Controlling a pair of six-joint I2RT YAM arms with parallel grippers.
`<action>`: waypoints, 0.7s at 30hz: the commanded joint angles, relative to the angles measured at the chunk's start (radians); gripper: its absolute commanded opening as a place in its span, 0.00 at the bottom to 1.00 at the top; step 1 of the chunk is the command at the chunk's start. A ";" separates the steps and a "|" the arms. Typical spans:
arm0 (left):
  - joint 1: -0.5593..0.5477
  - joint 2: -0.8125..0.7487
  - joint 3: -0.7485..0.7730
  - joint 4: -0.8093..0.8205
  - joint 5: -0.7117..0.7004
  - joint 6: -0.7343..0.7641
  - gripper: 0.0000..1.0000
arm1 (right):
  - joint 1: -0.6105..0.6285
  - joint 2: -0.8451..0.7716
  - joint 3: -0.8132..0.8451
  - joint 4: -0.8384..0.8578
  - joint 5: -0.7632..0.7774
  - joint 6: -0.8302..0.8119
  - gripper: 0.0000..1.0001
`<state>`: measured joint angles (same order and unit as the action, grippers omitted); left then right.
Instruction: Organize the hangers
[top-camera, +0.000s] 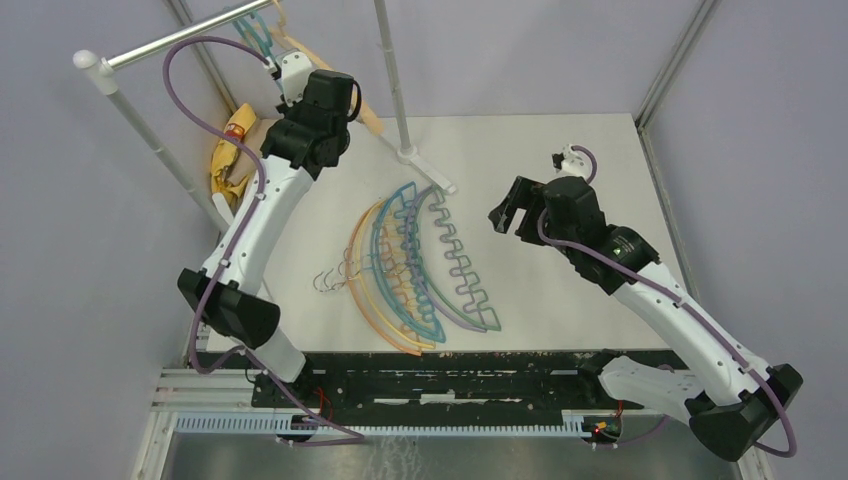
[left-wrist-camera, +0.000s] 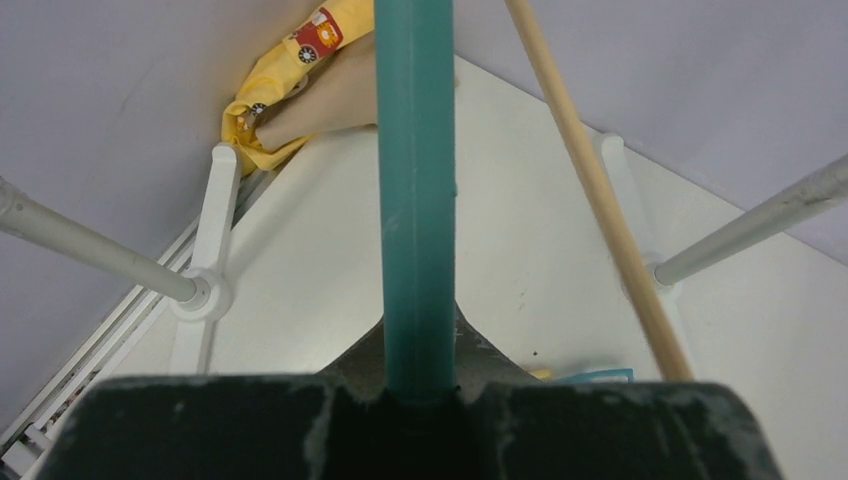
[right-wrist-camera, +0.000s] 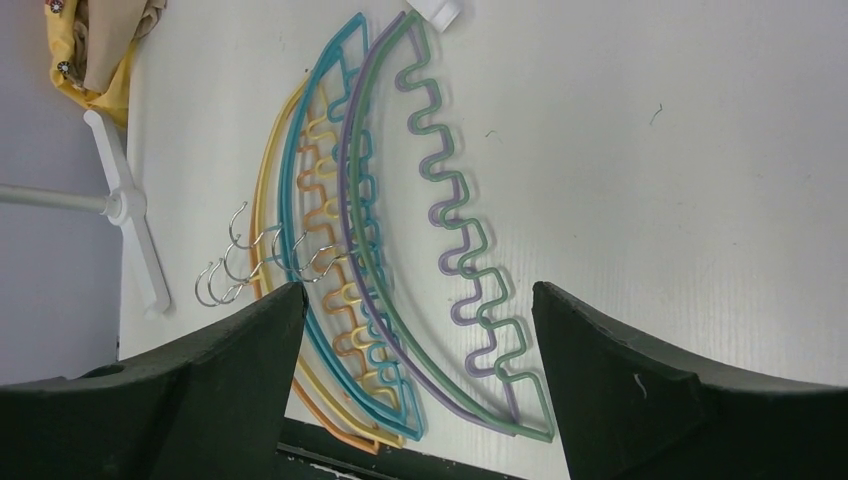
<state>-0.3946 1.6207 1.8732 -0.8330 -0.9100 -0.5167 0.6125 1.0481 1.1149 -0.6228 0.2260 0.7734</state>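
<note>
Hangers (top-camera: 402, 262): fanned, overlapping, lying mid-table.
Left gripper (top-camera: 283, 58): raised high at a teal hanger (top-camera: 252, 30) by the rack rail (top-camera: 190, 35).
Right gripper (top-camera: 508, 215): fingers spread, hovering right of the pile.

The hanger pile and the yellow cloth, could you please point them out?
hanger pile (right-wrist-camera: 350, 200), right wrist view, on the purple and green arcs.
yellow cloth (left-wrist-camera: 278, 78), left wrist view, on its yellow fold.

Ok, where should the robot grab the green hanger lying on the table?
Probably its wavy bar, from straight above on the bare-table side. The green hanger lies flat and outermost, and that bar juts over bare table, leaving room for the jaws. Its curved back is nested against the purple hanger.
</note>
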 joint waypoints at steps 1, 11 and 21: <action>0.003 0.037 0.107 -0.053 0.055 0.043 0.03 | -0.010 -0.022 -0.015 0.012 0.005 -0.023 0.91; 0.000 -0.080 -0.032 0.027 0.088 -0.006 0.03 | -0.028 -0.032 -0.038 0.014 0.000 -0.036 0.90; -0.030 -0.304 -0.196 0.130 0.106 0.000 0.03 | -0.032 0.016 -0.060 0.064 -0.039 -0.010 0.90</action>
<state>-0.4019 1.3819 1.6798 -0.7856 -0.7975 -0.5137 0.5861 1.0523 1.0645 -0.6182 0.2028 0.7544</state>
